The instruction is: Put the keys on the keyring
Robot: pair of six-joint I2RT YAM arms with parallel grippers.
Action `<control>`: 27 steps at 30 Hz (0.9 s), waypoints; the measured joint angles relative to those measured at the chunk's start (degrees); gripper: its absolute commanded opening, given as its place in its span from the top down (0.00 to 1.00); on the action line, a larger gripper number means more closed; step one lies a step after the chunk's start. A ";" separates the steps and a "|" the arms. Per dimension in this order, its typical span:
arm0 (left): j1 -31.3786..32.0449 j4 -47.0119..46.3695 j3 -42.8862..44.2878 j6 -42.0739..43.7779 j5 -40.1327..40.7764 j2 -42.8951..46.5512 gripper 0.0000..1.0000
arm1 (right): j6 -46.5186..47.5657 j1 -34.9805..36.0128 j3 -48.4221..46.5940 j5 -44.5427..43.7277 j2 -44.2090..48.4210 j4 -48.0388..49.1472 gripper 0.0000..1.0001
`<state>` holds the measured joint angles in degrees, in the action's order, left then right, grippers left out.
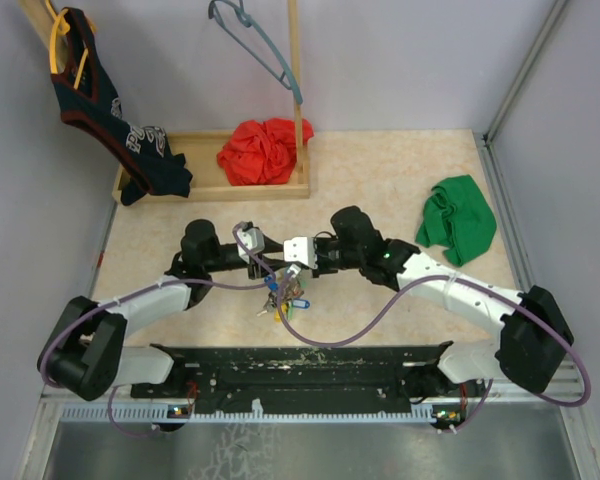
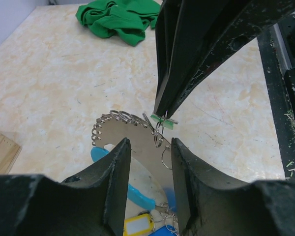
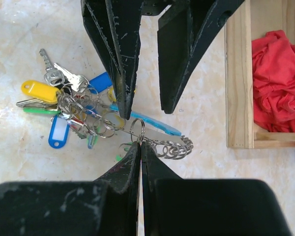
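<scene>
The keyring point(image 3: 155, 124), a grey hoop with a light-blue section point(image 2: 137, 196), hangs between both grippers over the table's middle, with several small split rings threaded on its grey part point(image 2: 123, 130). My left gripper point(image 2: 151, 141) is open, its fingers standing either side of the hoop. My right gripper point(image 3: 140, 144) is shut on the small split ring of a green-tagged key point(image 2: 164, 121), right at the hoop. The other keys point(image 3: 64, 105), with yellow, blue and green tags, hang bunched from the keyring below. In the top view the grippers point(image 1: 268, 264) point(image 1: 286, 268) meet tip to tip.
A wooden tray point(image 1: 195, 188) at the back holds a red cloth point(image 1: 263, 150). A green cloth point(image 1: 458, 218) lies at the right. A grey-blue hanger point(image 1: 255, 40) and a dark garment point(image 1: 105, 110) hang on the wooden rack behind.
</scene>
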<state>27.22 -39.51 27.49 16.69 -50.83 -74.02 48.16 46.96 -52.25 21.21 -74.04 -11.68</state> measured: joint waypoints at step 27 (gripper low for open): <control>0.02 11.87 8.48 5.29 -10.12 -6.97 0.99 | 0.98 0.00 -1.46 1.66 -0.48 -2.95 1.00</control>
<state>27.24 -27.64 35.97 21.98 -60.95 -80.99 49.15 46.96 -53.71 22.87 -74.52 -14.63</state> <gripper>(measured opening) 0.015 0.005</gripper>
